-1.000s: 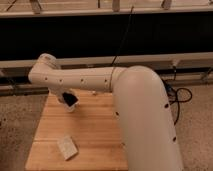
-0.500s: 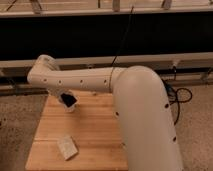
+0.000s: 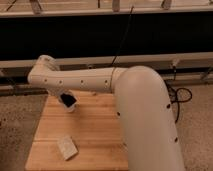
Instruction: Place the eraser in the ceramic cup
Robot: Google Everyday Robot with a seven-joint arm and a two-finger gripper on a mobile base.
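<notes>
Butcher-block table (image 3: 95, 135) on a speckled floor, dark rail-lined wall behind: the robot's white arm (image 3: 80, 80) reaches across to the far-left corner. Its gripper (image 3: 68, 101) hangs well above the boards. A small black shape at its tip, probably part of the gripper itself, sits directly above a whitish form that appears to be the ceramic cup (image 3: 72, 108). Whether the gripper is clamped on the eraser or has let go cannot be told.

Over the past second almost nothing has moved, and arm, gripper and dark shape keep the same spot. That stillness suggests the placing step is at hand or just being completed, with the gripper still high over the table.

Room is tight on the far side, since the cup stands near the table's back and left edges, so a nudge could push it off. Toward the camera the boards lie open, apart from a pale beige block (image 3: 66, 147) near the front-left, well apart from the gripper.
</notes>
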